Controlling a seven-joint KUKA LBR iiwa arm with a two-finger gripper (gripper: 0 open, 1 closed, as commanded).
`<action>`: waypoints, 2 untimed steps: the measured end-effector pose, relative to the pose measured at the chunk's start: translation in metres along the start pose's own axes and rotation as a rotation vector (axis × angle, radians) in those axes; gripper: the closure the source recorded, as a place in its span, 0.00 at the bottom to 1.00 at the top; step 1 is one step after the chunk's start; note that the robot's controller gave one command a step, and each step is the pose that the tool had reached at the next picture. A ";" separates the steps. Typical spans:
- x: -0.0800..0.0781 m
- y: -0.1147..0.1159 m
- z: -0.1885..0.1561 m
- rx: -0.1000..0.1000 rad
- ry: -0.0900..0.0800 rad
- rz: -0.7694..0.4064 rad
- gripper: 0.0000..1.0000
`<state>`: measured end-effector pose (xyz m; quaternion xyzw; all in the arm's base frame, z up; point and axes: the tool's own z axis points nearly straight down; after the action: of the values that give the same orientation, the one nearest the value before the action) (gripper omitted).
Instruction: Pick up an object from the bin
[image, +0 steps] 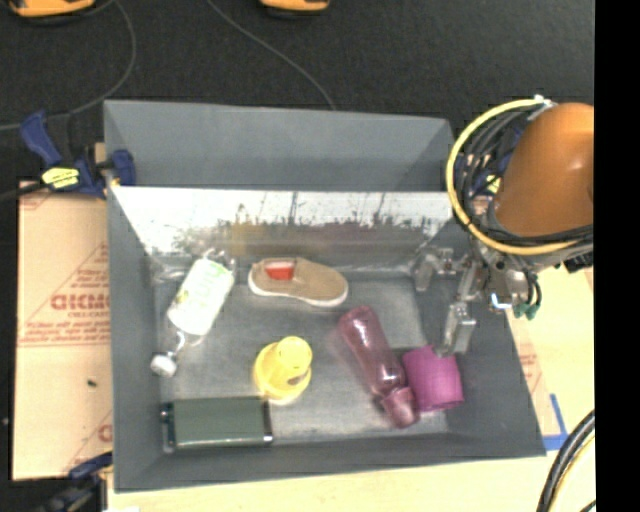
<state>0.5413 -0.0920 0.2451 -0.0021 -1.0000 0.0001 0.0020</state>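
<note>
My gripper (446, 302) hangs at the right side of the bin, its two metal fingers apart and nothing between them. One fingertip (459, 334) sits just above a magenta cup (433, 379) lying by the right wall. Against that cup's left side leans a pink-purple bottle (366, 352), lying slanted with its cap toward the front. The other fingertip (429, 270) is near the back wall, over bare floor.
A tan shoe with a red inside (298, 283) lies at the back middle. A white bottle with a green label (199, 299) is at the left. A yellow duck (283, 369) sits centre front, and a dark green flat box (217, 422) at the front left.
</note>
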 end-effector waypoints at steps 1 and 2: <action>-0.001 0.001 -0.005 0.001 -0.008 -0.005 0.00; 0.038 -0.025 0.135 0.002 -0.007 0.027 0.00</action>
<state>0.5027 -0.1173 0.1102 -0.0156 -0.9999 0.0010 -0.0015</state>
